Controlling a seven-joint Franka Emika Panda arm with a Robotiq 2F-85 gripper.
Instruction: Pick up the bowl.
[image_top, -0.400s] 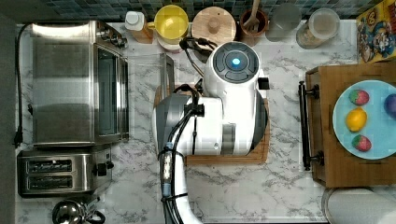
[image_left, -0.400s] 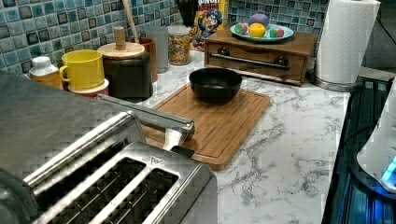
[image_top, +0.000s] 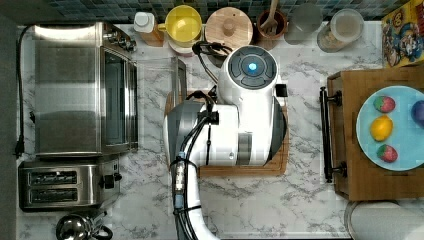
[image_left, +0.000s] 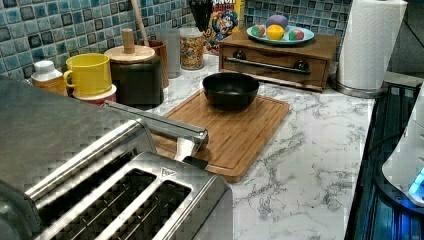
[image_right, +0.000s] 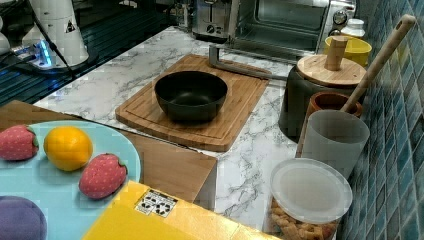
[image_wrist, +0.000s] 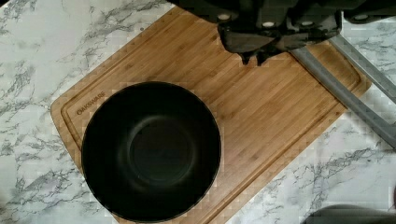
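The small matte black bowl (image_left: 230, 89) stands upright and empty on a bamboo cutting board (image_left: 240, 135), toward the board's far end in the left view. It is also plain in the right view, bowl (image_right: 191, 95), and in the wrist view, bowl (image_wrist: 150, 150). My gripper (image_wrist: 253, 57) hangs high above the board, off to one side of the bowl and clear of it. Its fingers are shut with nothing between them. In the top view my white arm (image_top: 240, 120) covers the board and nearly all of the bowl.
An open toaster oven door handle (image_left: 160, 122) reaches over the board's near end in the left view. A lidded dark pot (image_right: 320, 85), yellow cup (image_left: 90, 74), jars and a spoon holder line the tiled wall. A wooden stand holds a blue fruit plate (image_top: 395, 155).
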